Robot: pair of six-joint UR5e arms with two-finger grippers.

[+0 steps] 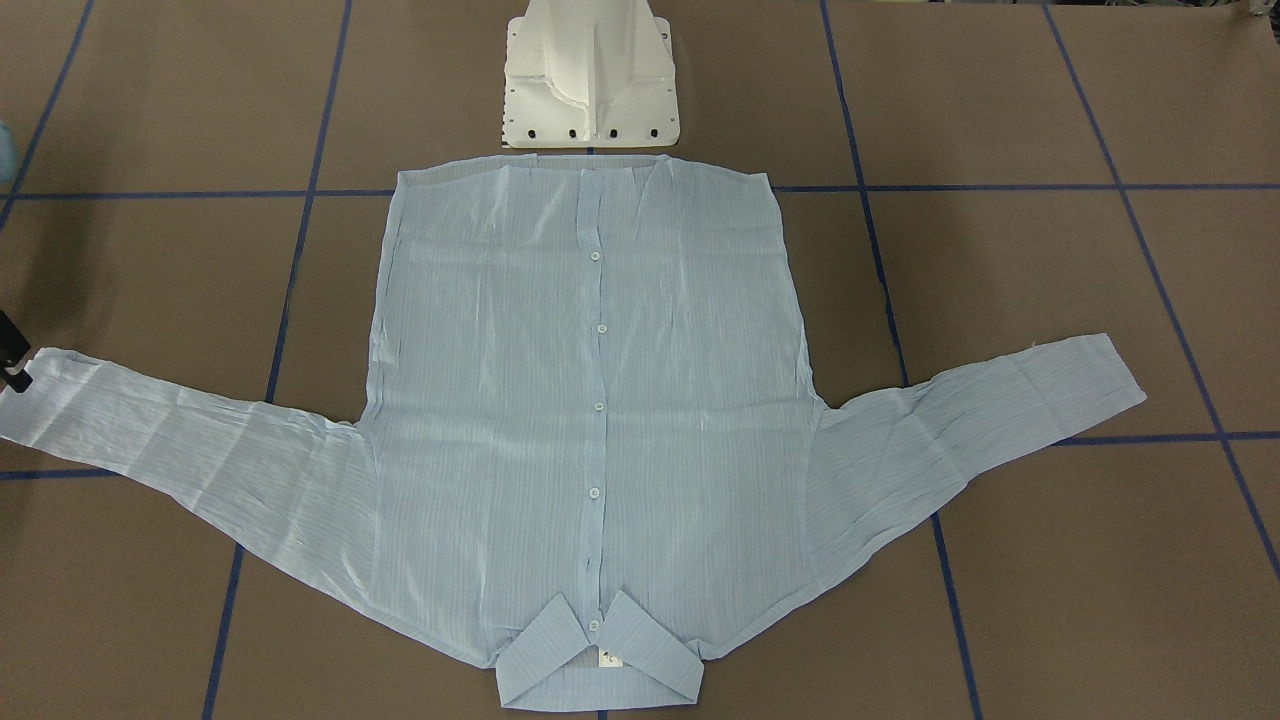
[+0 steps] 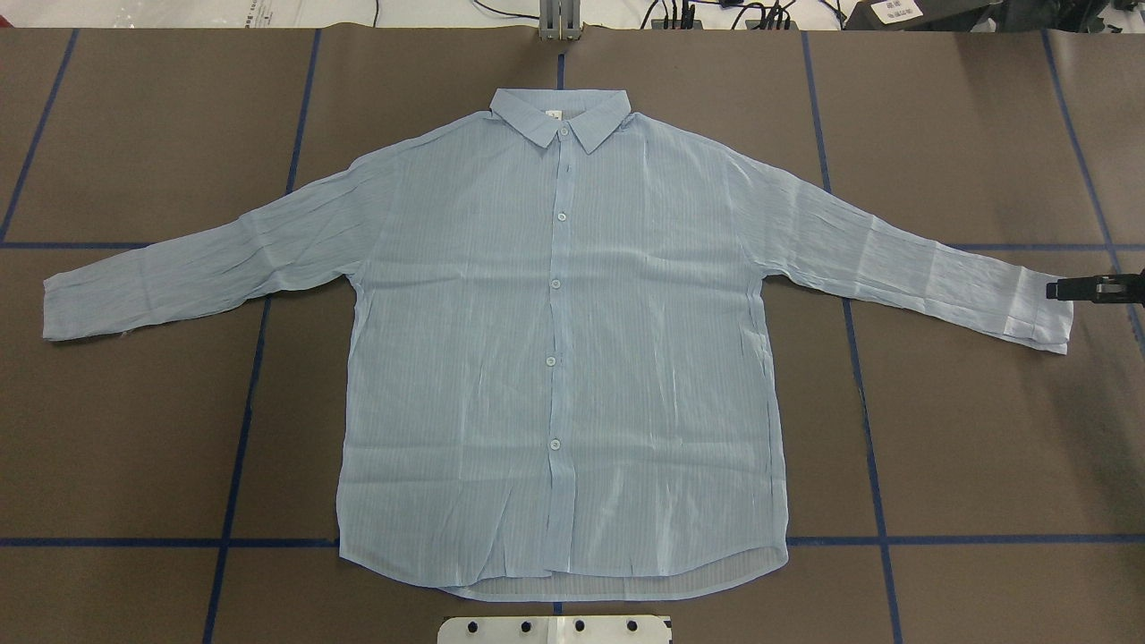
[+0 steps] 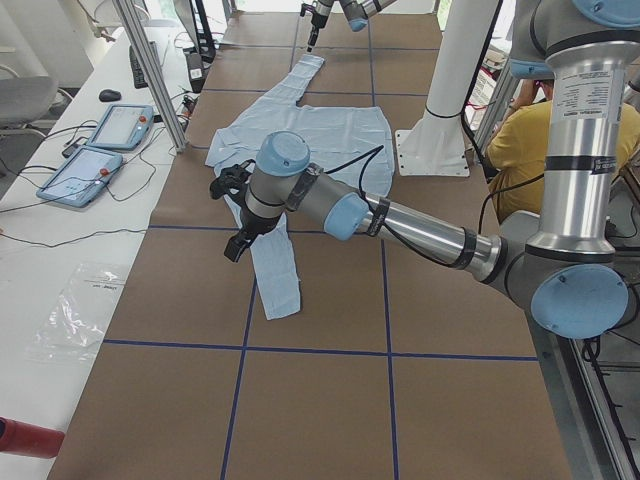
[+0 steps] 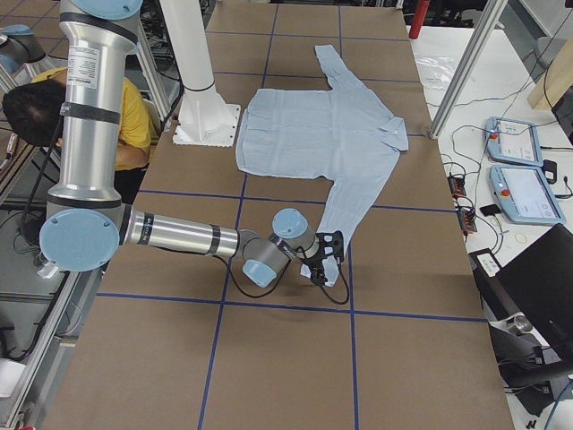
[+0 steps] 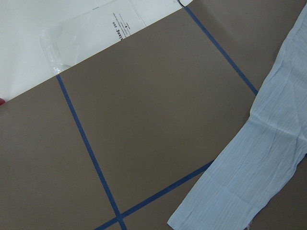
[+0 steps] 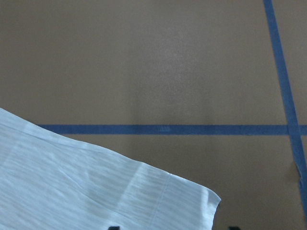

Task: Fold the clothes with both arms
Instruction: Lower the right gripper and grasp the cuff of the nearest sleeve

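The pale-blue striped shirt lies spread flat and buttoned on the brown table, collar away from the robot, both sleeves stretched out sideways. My right gripper is low at the end of the right sleeve's cuff. In the right wrist view its two fingertips stand apart, with the cuff corner between them. It is open and holds nothing. My left gripper shows only in the exterior left view, hovering over the left sleeve. I cannot tell whether it is open or shut. The left wrist view shows that sleeve.
The white mounting base stands just behind the shirt's hem. Blue tape lines grid the table. A clear plastic bag, two teach pendants and aluminium posts are on the left side. An operator in yellow sits behind the robot.
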